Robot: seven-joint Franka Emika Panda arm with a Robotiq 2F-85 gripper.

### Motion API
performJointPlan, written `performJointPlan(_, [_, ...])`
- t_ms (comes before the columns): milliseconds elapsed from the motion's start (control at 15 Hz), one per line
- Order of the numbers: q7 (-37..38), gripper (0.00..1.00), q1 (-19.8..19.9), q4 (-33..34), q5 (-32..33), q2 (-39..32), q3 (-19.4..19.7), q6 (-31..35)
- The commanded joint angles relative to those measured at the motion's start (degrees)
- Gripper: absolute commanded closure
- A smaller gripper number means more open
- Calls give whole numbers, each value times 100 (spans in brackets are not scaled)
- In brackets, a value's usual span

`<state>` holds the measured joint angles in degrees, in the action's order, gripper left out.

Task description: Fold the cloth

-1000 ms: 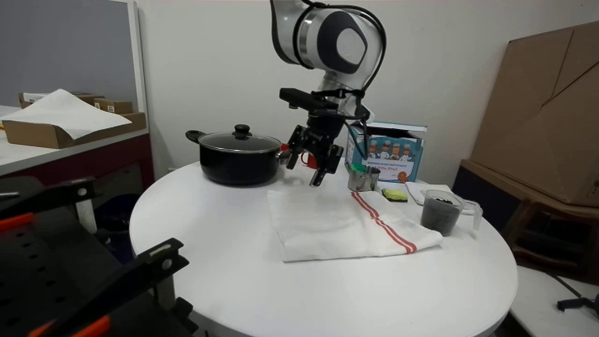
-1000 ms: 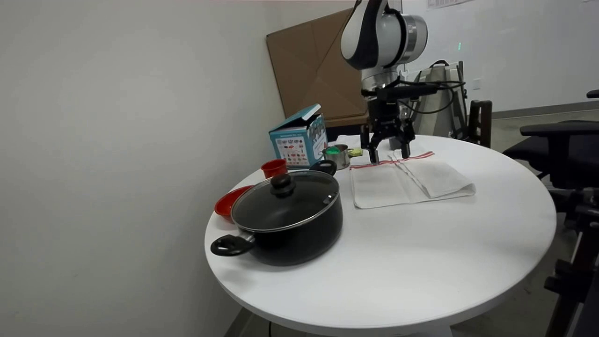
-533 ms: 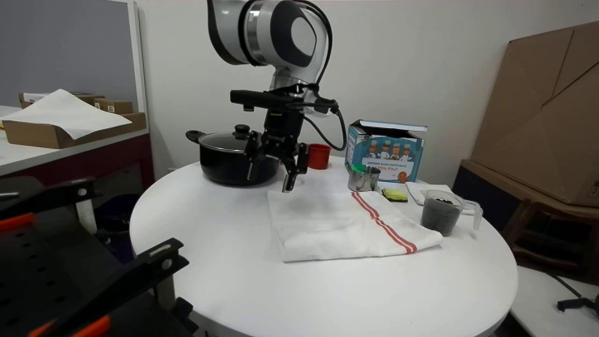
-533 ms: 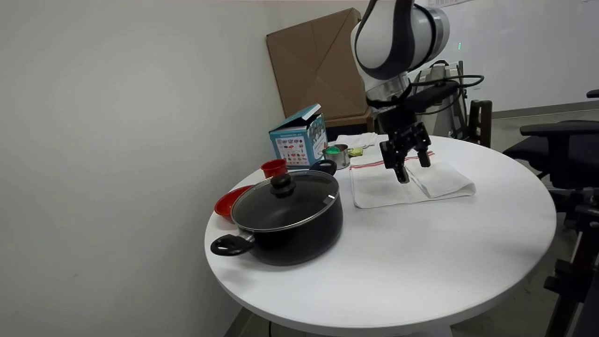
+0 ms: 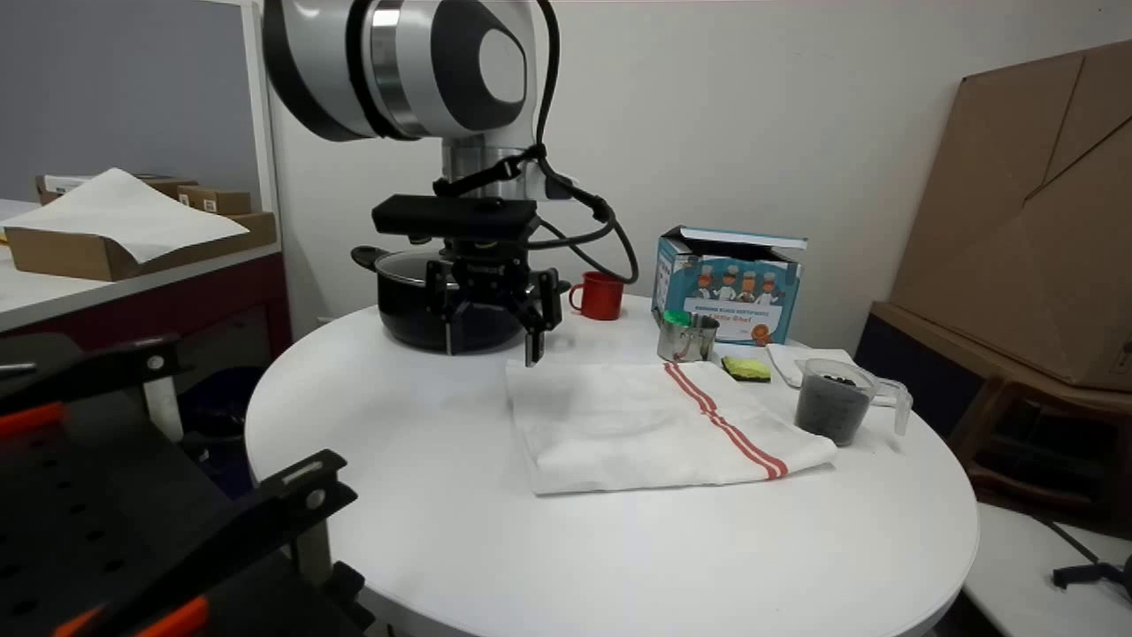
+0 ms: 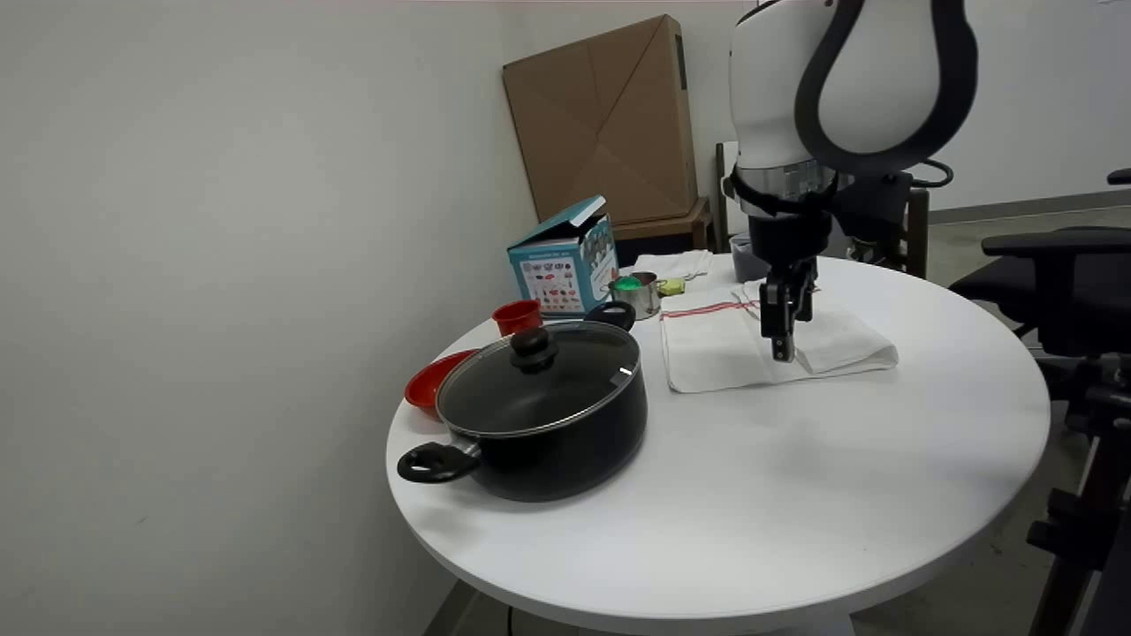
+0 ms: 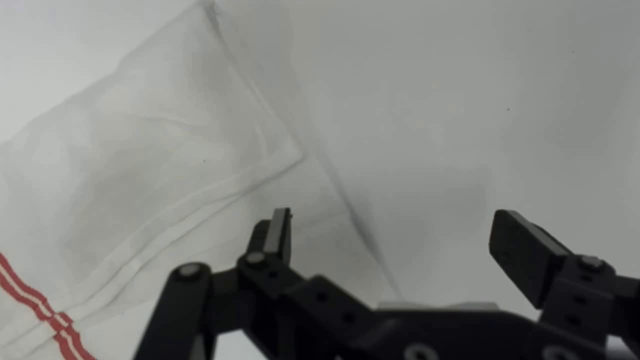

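The white cloth point(image 5: 610, 433) with narrow red stripes lies on the round table and also shows in an exterior view point(image 6: 711, 353). It is partly folded, with one layer lying over another. In the wrist view the cloth point(image 7: 165, 130) fills the left side, with the top layer's hem and the stepped stripes visible. My gripper point(image 5: 492, 354) is open and empty above the table at the cloth's edge away from the stripes. It also shows edge-on in an exterior view point(image 6: 786, 331). In the wrist view my gripper point(image 7: 392, 212) has one finger over the cloth and one over bare table, the cloth's edge between them.
A black lidded pot point(image 6: 565, 450) stands near the arm, with a red mug point(image 5: 603, 297) and red bowl point(image 6: 428, 382) by it. A blue box point(image 5: 730, 287), metal cup point(image 5: 686, 341), sponge point(image 5: 747, 369) and measuring cup point(image 5: 831, 411) stand beyond the striped side.
My gripper has moved to the cloth's edge away from the stripes, and has turned. The fingers stay open. The cloth has not moved.
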<state>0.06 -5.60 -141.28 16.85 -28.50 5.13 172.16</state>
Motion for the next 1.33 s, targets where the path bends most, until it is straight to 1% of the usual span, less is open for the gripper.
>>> performJointPlan(0, [-114, 0, -577, -292, 185, -16, 557, 1057])
performJointPlan(133, [-197, 0, -761, -187, -16, -158, 633, 1216])
performJointPlan(400, [-183, 0, -1010, 125, -227, -439, 634, 1025])
performJointPlan(667, [-84, 0, -1364, 635, -421, -878, 855, 929])
performJointPlan(867, [-52, 0, -1531, 1015, -562, -1145, 964, 881])
performJointPlan(1267, [-57, 0, -1572, 1562, -696, -1588, 926, 817])
